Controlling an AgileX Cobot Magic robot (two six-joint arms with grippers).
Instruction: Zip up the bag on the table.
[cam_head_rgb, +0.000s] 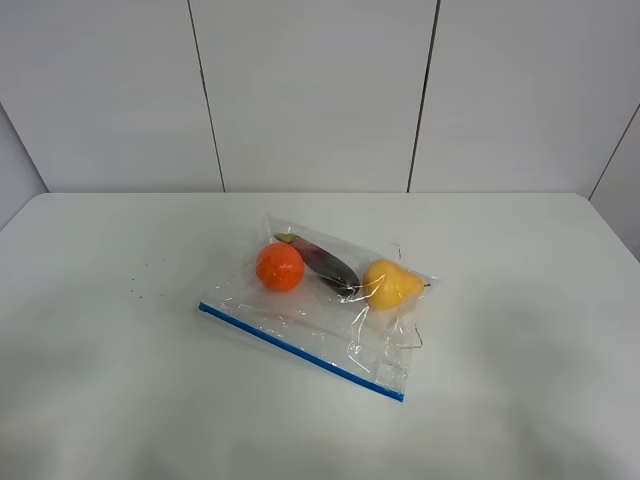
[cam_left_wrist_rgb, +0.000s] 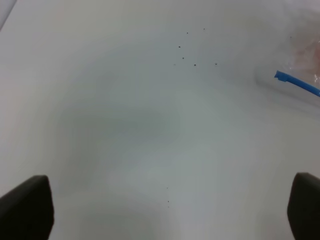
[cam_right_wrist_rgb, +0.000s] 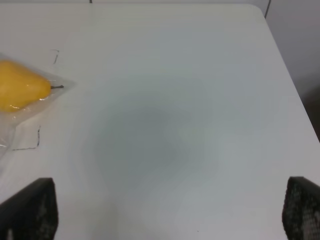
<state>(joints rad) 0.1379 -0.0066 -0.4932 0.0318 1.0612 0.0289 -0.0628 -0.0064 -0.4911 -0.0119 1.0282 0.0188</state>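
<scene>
Bag (cam_head_rgb: 315, 305) lay flat on the bench (cam_head_rgb: 110, 380), beyond my two sets of jaws, both spread wide, gripping nothing.

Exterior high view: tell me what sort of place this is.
Probably a lab test bench: a bare white matte table, plain grey panelled walls, and one staged clear plastic zip bag of toy-like fruit.

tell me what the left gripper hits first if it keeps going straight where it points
Probably bare white matte table; the open left gripper aims there, with the clear plastic bag's blue zipper strip off to the side.
</scene>
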